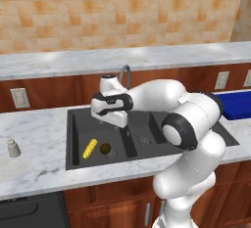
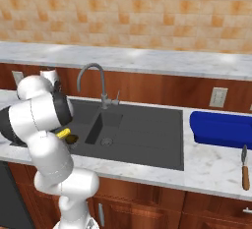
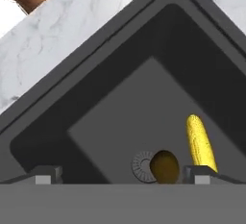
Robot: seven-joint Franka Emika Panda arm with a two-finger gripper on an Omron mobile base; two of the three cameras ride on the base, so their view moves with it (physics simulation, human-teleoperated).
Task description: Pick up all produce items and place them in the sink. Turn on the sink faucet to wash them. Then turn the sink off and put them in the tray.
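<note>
Orange tiled wall (image 1: 122, 11) above marble counter (image 1: 34, 144) and wooden cabinets (image 1: 112, 202).

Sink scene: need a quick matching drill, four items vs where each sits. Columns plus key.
Items:
1. corn cob
2. olive-brown fruit
3. shaker
4. tray

Places:
A. counter left of the sink
B. counter right of the sink
C. basin floor, at the round drain
D. basin floor, beside the fruit, clear of the drain

Pairs: 1-D, 2-C, 3-A, 4-B
</note>
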